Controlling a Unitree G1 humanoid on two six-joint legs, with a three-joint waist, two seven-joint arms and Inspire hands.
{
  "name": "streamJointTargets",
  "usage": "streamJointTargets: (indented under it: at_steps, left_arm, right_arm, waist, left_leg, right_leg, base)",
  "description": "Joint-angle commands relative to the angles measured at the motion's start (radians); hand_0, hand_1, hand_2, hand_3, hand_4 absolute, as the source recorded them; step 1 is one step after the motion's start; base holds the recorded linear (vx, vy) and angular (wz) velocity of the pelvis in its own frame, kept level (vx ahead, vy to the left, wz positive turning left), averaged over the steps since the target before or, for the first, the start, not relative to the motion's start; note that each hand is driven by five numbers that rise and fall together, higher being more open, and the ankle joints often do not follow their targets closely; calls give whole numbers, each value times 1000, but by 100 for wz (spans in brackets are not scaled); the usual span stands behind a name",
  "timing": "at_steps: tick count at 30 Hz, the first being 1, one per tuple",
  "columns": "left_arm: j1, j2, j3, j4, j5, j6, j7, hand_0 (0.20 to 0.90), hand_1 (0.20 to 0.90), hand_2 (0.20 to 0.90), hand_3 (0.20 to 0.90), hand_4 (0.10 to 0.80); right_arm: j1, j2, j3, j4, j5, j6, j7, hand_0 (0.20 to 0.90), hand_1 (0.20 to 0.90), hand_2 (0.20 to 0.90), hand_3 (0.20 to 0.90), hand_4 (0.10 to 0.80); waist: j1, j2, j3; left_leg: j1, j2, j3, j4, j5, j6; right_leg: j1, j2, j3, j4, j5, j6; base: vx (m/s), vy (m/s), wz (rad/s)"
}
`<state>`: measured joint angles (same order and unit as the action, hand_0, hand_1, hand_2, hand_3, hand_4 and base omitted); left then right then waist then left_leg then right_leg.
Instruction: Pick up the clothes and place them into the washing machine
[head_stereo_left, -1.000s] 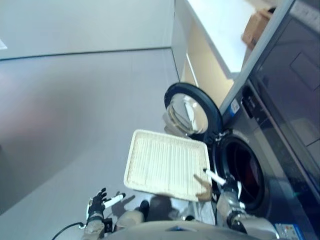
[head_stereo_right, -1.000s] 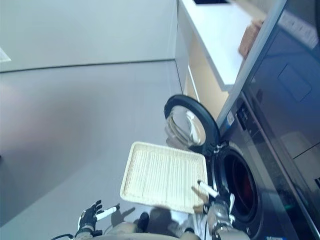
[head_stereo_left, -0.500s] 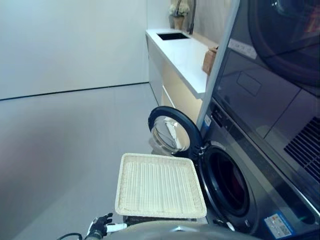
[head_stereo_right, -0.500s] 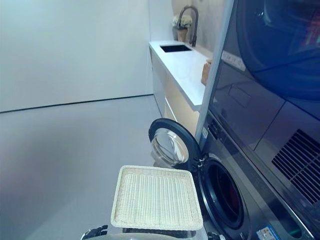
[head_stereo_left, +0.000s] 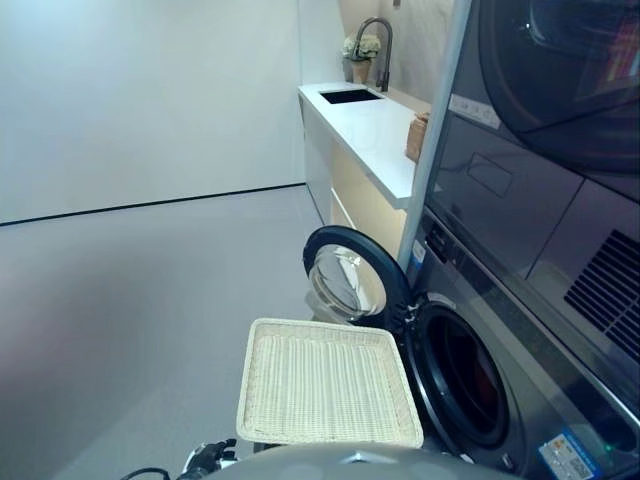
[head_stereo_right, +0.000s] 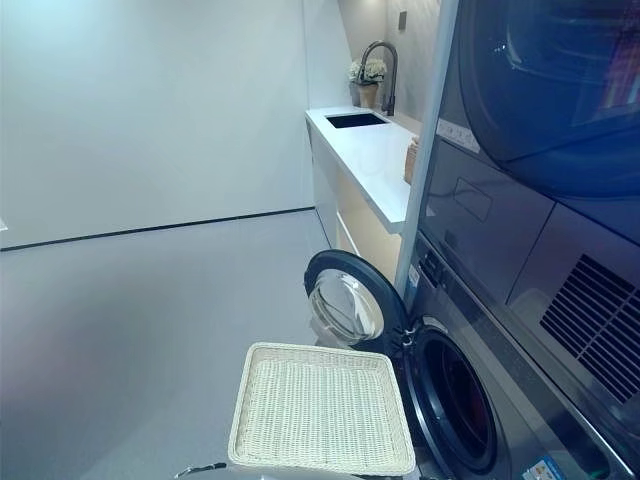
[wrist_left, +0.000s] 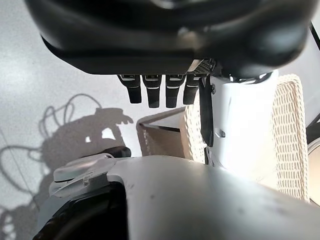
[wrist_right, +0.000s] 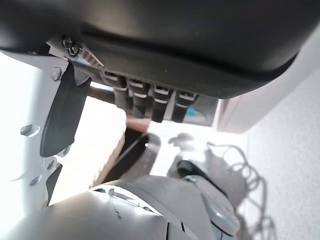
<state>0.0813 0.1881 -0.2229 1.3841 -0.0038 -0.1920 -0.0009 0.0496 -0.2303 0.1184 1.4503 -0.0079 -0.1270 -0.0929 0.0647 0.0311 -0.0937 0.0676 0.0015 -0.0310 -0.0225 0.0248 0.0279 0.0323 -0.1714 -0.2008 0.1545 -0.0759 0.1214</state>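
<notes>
The shallow wicker basket (head_stereo_left: 328, 395) rests beside the washing machine (head_stereo_left: 520, 400), and its weave shows bare. The machine's round door (head_stereo_left: 350, 285) stands open toward the basket. The dark drum opening (head_stereo_left: 462, 375) has a faint reddish patch inside. My left hand (wrist_left: 165, 35) hangs low at my left side, fingers (wrist_left: 157, 90) straight, thumb in its white cover, holding nothing; it also shows at the eye view's bottom edge (head_stereo_left: 207, 460). My right hand (wrist_right: 165, 40) hangs at my right side, fingers (wrist_right: 145, 102) straight and empty.
A second machine (head_stereo_left: 560, 120) is stacked above the washer. A white counter (head_stereo_left: 372, 125) with a sink, a tap, flowers and a brown box (head_stereo_left: 416, 137) runs along the far right wall. Grey floor (head_stereo_left: 130, 300) spreads to the left.
The camera has tilted up, so the whole picture shifted. My right hand was at the basket's near right corner by the drum and has dropped out of the eye views. The basket stays put.
</notes>
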Motion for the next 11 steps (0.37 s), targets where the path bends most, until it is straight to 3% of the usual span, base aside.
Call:
streamJointTargets:
  at_steps: [1,11]
  left_arm:
    - [-50,-30,-2,10,24,-15,-11,900,900,900,900,800]
    - [-44,-47,-11,-6,18,-15,-15,900,900,900,900,800]
  right_arm:
    - [-47,-57,10,72,-36,15,-12,900,900,900,900,800]
    - [-62,-51,16,101,-41,30,-22,900,900,900,900,800]
  waist:
    - [-7,-34,-1]
    - [-3,-25,-5]
  left_leg:
    - [-2,-28,13,10,-25,-48]
    - [-5,-25,15,3,-22,-48]
  right_leg:
    - [41,17,9,-92,63,-10]
    - [38,21,11,-106,70,-9]
  base:
    - [0,0,0]
    - [0,0,0]
